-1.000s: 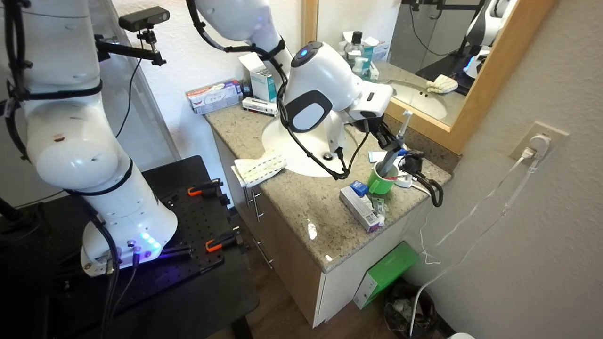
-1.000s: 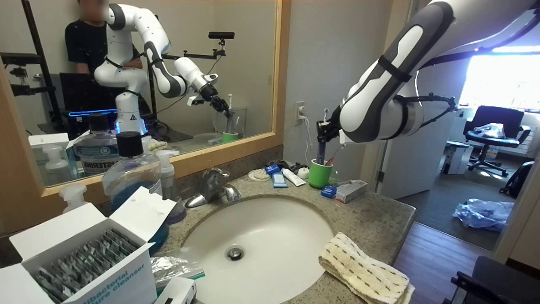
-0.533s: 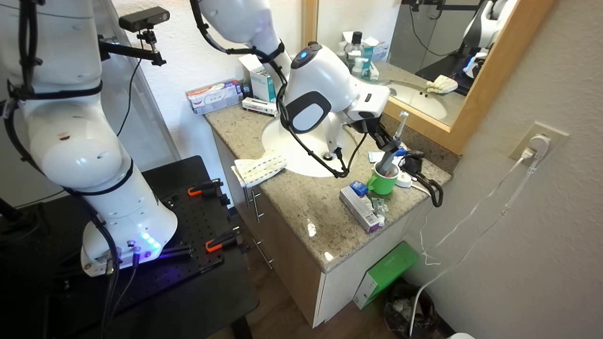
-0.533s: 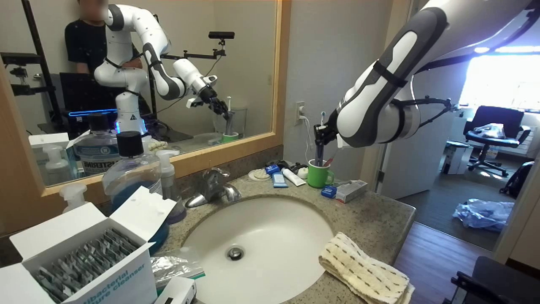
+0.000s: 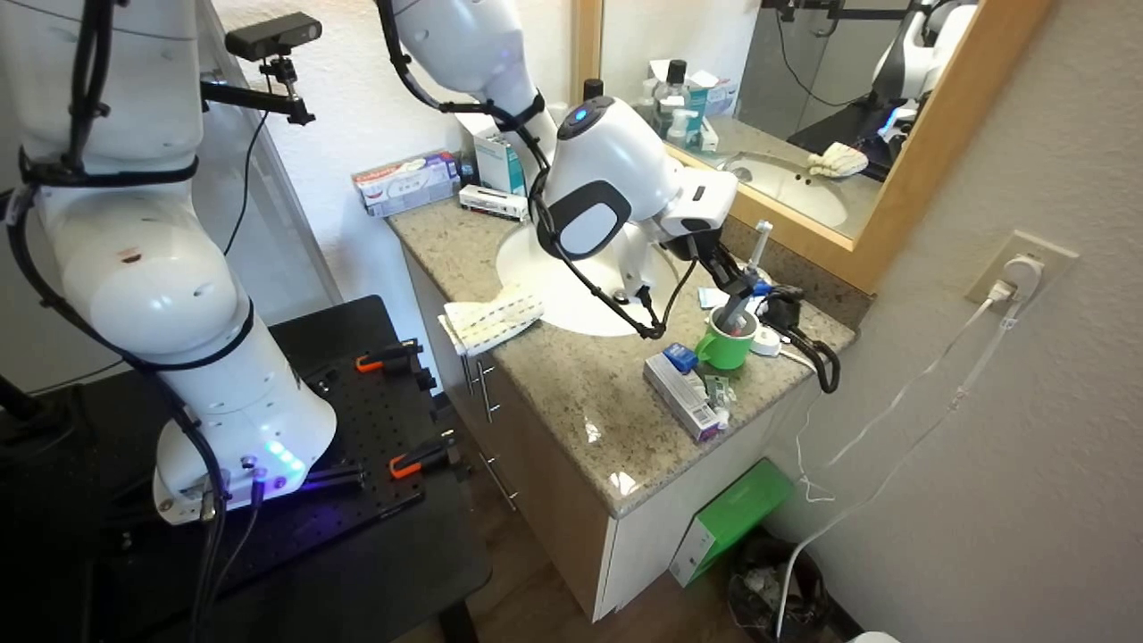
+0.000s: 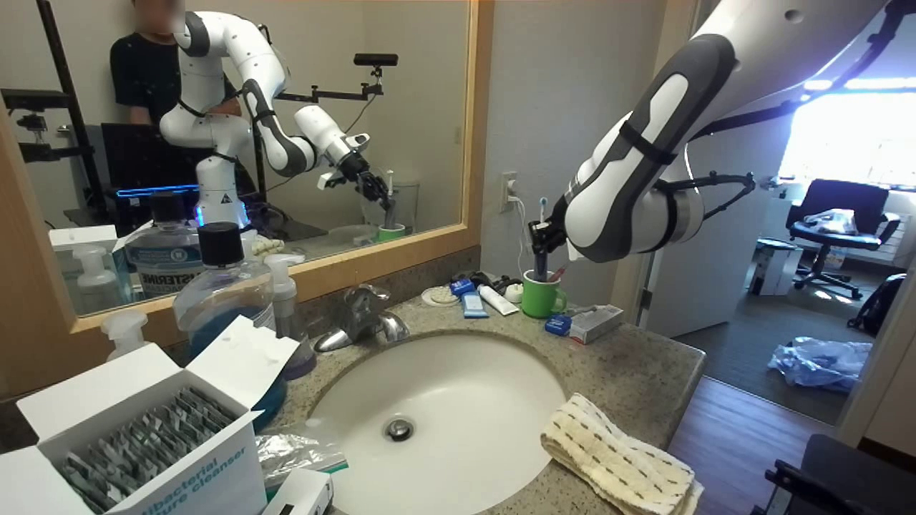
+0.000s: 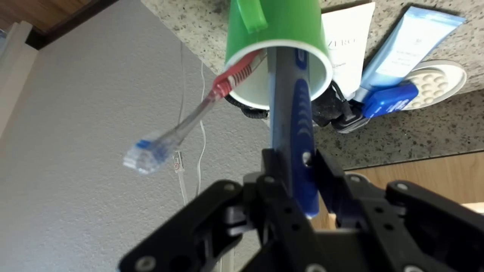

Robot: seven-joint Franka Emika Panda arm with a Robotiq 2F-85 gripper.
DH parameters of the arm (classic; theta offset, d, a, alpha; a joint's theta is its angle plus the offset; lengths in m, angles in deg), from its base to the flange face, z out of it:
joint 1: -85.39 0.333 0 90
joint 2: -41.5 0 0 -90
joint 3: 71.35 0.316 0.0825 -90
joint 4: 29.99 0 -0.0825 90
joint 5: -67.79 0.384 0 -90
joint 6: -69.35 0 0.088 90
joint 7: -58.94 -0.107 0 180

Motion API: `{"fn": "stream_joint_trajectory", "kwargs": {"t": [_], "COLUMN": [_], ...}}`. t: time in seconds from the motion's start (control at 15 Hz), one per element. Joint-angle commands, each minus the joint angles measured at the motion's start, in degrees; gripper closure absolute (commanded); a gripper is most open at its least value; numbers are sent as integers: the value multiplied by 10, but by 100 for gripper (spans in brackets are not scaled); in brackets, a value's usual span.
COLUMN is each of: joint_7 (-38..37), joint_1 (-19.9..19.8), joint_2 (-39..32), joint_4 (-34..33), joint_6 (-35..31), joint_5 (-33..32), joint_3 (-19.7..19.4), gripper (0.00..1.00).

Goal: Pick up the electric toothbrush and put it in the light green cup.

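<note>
Red toothbrush (image 7: 204, 105), wrist view, leans leftward out of the green cup (image 7: 291, 22). Electric toothbrush (image 7: 291, 113) with lower end inside that cup, handle pinched by the gripper (image 7: 295, 158); farther right, white tube (image 7: 346, 45), then pale blue tube (image 7: 408, 49).
</note>
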Motion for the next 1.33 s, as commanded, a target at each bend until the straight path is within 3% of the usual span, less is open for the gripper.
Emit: {"fn": "stream_joint_trajectory", "kwargs": {"t": [0.0, 0.13, 0.2, 0.27, 0.33, 0.4, 0.47, 0.6, 0.8, 1.27], "joint_7": [-4, -4, -3, -2, -1, 1, 2, 3, 8, 17], "joint_1": [11, 9, 8, 8, 7, 9, 8, 10, 18, 28], "joint_2": [-7, 0, 6, 9, 13, 15, 18, 22, 29, 74], "joint_4": [-8, -2, 1, 4, 7, 9, 11, 13, 19, 53], "joint_6": [0, 0, 0, 0, 0, 0, 0, 0, 0, 0], "joint_5": [11, 8, 5, 5, 3, 3, 1, 2, 4, -12], "joint_3": [-12, -10, -10, -11, -11, -15, -15, -20, -33, -42], "gripper": [86, 74, 63, 62, 47, 41, 41, 30, 2, 0]}}
